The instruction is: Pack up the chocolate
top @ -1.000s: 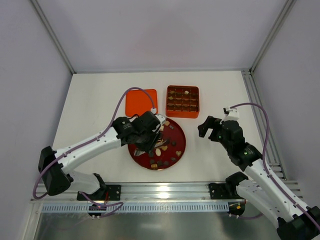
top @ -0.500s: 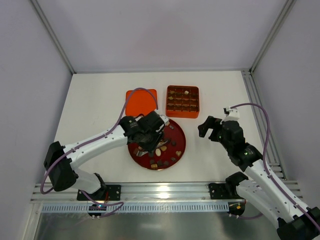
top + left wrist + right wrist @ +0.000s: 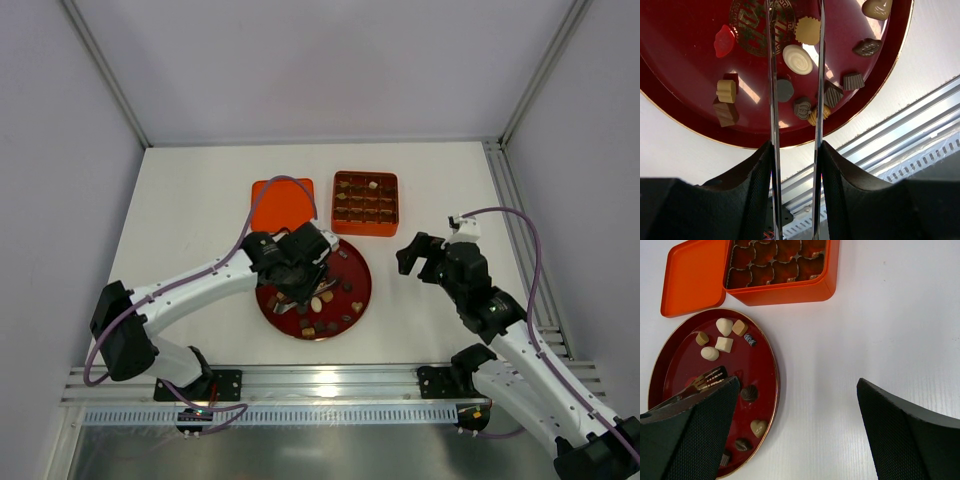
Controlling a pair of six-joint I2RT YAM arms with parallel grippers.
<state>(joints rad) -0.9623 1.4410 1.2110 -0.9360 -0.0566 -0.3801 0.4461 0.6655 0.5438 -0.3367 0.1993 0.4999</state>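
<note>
The left gripper (image 3: 796, 148) hangs over the dark red round plate (image 3: 360, 272), in the middle of the white table (image 3: 190, 200). Its jaws are half closed and they clamp thin metal tweezers (image 3: 771, 75). The tips of the tweezers are over the plate; I cannot tell if they carry anything. The chocolates (image 3: 797, 59) lie mostly loose on the plate, in brown, tan and cream colours. One sits already in the compartments of the square orange box (image 3: 365, 230), just beyond the plate's far right rim. The orange lid (image 3: 280, 205) lies flat just left of the box. The right gripper (image 3: 797, 385) hovers over bare table to the right of the plate, jaws spread wide, holding nothing.
</note>
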